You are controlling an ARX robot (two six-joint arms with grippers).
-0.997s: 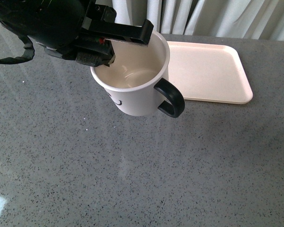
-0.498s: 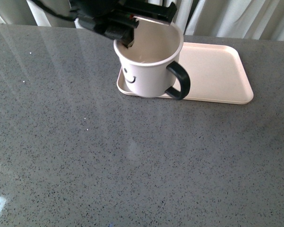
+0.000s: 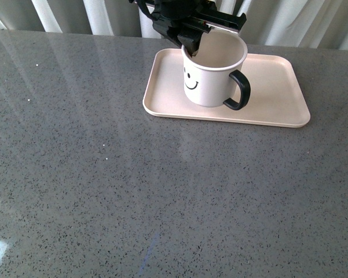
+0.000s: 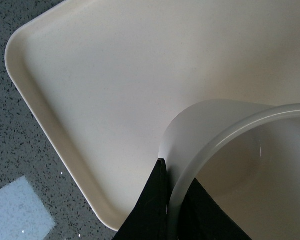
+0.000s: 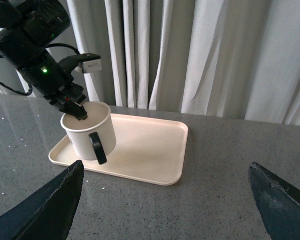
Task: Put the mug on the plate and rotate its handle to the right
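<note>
The white mug (image 3: pixel 211 78) with a black smiley face is upright over the left half of the pale pink plate (image 3: pixel 275 87). I cannot tell whether its base rests on the plate. Its black handle (image 3: pixel 239 90) points right and slightly toward me. My left gripper (image 3: pixel 191 45) is shut on the mug's far-left rim, one finger inside and one outside. The left wrist view shows that pinch (image 4: pixel 168 202) on the mug (image 4: pixel 199 125) over the plate (image 4: pixel 105 75). The right wrist view shows the mug (image 5: pixel 85 132), handle (image 5: pixel 97 148) and plate (image 5: pixel 150 150). My right gripper (image 5: pixel 164 200) is open, well back from the plate.
The plate lies near the far edge of the grey speckled table (image 3: pixel 133 191). Pale curtains (image 5: pixel 199 55) hang just behind that edge. The left arm's body (image 5: pixel 35 35) hangs over the plate's left end.
My left gripper has carried the mug away from me and to the right, from beside the plate's left end to over the plate, and lowered it. The handle still points right.
</note>
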